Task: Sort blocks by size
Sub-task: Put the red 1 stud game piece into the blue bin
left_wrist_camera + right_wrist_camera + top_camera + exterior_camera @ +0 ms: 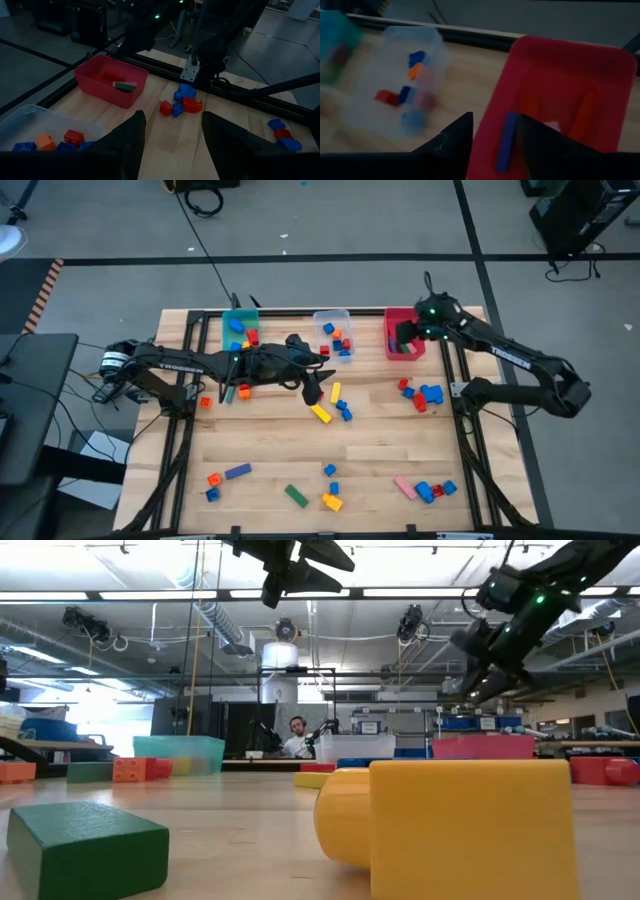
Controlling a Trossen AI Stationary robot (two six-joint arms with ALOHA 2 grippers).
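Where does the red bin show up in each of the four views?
High view: red bin at the table's far edge, right end effector above it.
Low view: pink-red wall right of centre, far back.
Left wrist: left of centre.
Right wrist: fills the right half.
Shared landmark: the clear bin beside it.

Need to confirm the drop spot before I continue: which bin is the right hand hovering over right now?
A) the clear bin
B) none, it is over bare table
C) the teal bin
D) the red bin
D: in the high view the right hand sits above the red bin, and its wrist view looks straight down into that bin, where a blue bar lies.
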